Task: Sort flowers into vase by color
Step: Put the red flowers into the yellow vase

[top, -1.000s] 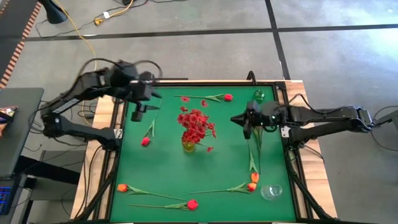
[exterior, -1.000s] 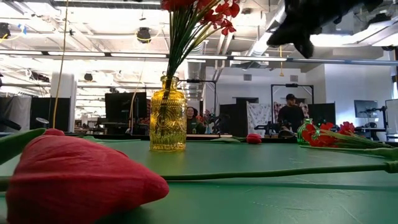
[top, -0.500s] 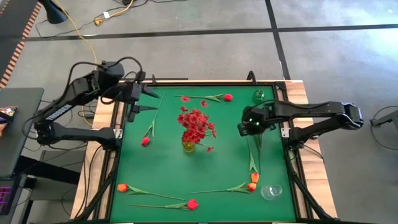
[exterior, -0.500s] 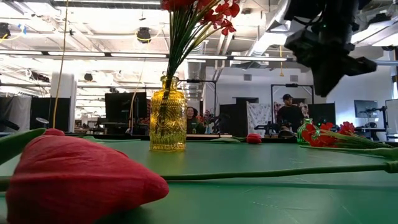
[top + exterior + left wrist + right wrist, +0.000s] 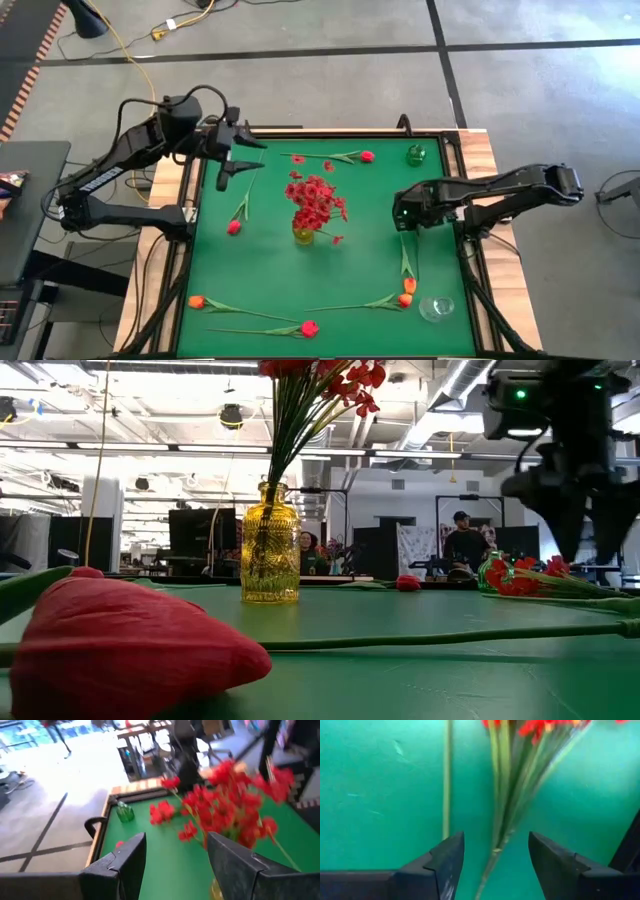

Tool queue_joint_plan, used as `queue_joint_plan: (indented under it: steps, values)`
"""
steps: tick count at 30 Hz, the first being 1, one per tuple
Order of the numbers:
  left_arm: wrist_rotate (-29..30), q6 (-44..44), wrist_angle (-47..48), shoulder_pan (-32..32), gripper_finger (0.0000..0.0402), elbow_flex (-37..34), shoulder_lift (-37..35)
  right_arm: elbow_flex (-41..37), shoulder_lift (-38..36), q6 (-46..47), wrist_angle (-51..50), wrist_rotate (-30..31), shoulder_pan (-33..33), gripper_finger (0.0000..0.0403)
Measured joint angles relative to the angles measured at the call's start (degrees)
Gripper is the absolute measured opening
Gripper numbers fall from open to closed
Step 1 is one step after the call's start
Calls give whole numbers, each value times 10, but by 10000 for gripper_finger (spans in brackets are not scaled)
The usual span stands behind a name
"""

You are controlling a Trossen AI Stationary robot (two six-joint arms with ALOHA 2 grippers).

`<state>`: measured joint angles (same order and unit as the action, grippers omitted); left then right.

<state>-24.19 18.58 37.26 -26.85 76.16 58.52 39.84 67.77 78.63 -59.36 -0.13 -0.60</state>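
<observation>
Two arms share the green table (image 5: 270,270), and we see both grippers empty, jaws spread. The right gripper (image 5: 492,857) hangs low over the table's right side, directly above a bushy red sprig (image 5: 506,785) that lies flat on the mat; its fingers (image 5: 447,860) stand wide apart on either side of the bundled green stems without touching them. A single thin stem (image 5: 447,780) lies just beside that bundle. From table height we see the same right gripper (image 5: 590,545) just above the sprig's red blossoms (image 5: 530,578).

The left gripper (image 5: 232,165) is raised over the far left corner of the table, its fingers (image 5: 125,862) parted and holding nothing, facing the yellow vase (image 5: 303,235) at the table's middle. That vase already holds a full bunch of red sprigs (image 5: 316,198).

We count loose flowers around it: a red-pink tulip (image 5: 234,226) left of the vase, another (image 5: 366,156) at the far edge, one more (image 5: 309,327) at the near edge, and orange tulips at the near left (image 5: 197,301) and near right (image 5: 407,291). A small green vase (image 5: 416,154) stands in the far right corner, a clear glass vase (image 5: 437,307) in the near right one
</observation>
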Motion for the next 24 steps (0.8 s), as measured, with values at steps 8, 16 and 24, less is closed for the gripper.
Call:
queue_joint_plan:
  steps: [8,16,24]
  values:
    - [25,-104,-43,3,196,0,0,-55,0,25,23,35,52,230]
    - [59,-153,-39,29,196,0,0,-120,-1,21,146,33,51,217]
    - [101,-157,-16,47,196,0,0,-121,-1,18,140,34,51,175]
